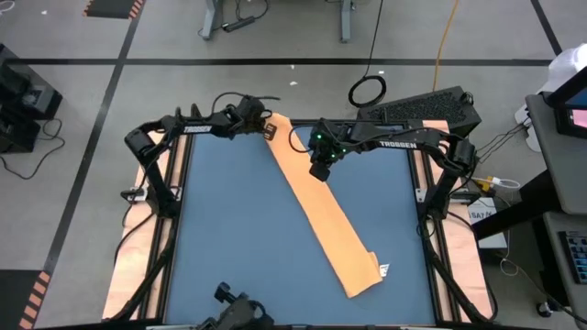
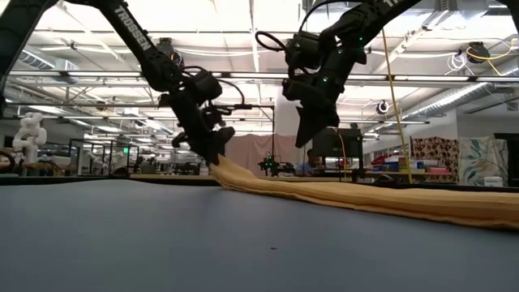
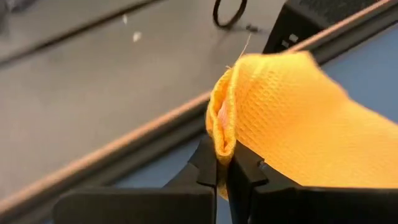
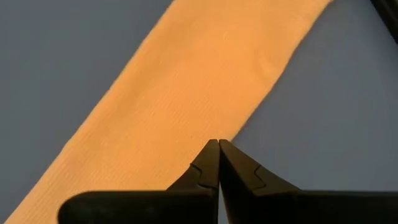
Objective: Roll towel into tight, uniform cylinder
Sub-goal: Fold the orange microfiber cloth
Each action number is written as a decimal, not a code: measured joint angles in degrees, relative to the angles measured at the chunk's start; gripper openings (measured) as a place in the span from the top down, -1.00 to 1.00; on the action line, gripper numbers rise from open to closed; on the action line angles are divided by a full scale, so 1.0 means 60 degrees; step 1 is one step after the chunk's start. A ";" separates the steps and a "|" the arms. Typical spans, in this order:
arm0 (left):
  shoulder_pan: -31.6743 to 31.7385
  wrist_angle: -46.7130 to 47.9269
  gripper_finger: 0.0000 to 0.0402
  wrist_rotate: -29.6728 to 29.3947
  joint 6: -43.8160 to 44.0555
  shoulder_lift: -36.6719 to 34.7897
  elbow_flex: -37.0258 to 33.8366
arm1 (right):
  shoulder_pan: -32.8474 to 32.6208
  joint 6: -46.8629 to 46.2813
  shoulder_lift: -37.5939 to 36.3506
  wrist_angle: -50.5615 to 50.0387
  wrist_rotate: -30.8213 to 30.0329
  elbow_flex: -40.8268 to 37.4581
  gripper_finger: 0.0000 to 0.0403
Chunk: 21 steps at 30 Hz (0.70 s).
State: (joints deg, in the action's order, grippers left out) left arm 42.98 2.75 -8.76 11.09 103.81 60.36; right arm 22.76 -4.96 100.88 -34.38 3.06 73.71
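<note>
**Orange cloth pinched at the far end, roll not yet begun**

Dark fingers of the left gripper are pressed together on the end of the towel, the cloth bunched up in a fold between them. That grip sits at the far edge of the table, on the towel's upper-left end in the high view. In the low view the left gripper is raised above the surface with the cloth rising a little into it.

Right gripper: fingers closed tight, nothing between them. It hangs above the towel, a short way along the strip from the left one, clear of the cloth in the low view.

Towel lies as a long folded strip, running diagonally across the blue table from the far end toward the near right, where a small white tag shows. Flat, no turns in it yet.

Judgement on the step: the pinch looks taken at one corner rather than the full width. For an even cylinder, the first turn wants to go over square to the strip's long edges. The right gripper could hold the cloth down just behind the fold, so the strip stays taut. A skewed first turn would likely cone the roll.
</note>
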 joint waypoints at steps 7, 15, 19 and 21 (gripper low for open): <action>0.0102 -0.1014 0.95 -0.0044 -0.1266 -0.0029 0.0015 | 0.0000 -0.0032 0.0000 0.0479 0.0001 0.0000 1.00; 0.0429 -0.2095 0.95 -0.0037 -0.2221 -0.0007 0.0015 | 0.0010 -0.0057 0.0000 0.0498 -0.1114 -0.0189 1.00; 0.0685 -0.2555 0.95 0.0140 -0.2378 -0.0007 0.0113 | 0.0029 -0.0367 0.0000 0.0555 -0.1237 -0.0415 1.00; 0.0724 -0.2460 0.95 0.0276 -0.2487 -0.0007 0.0292 | -0.0067 -0.0984 -0.0006 -0.0108 -0.1165 -0.0505 1.00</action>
State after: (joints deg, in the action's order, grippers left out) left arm 47.32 -12.01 -7.10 -3.83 103.77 62.11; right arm 22.36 -10.86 100.84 -35.03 -3.93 70.68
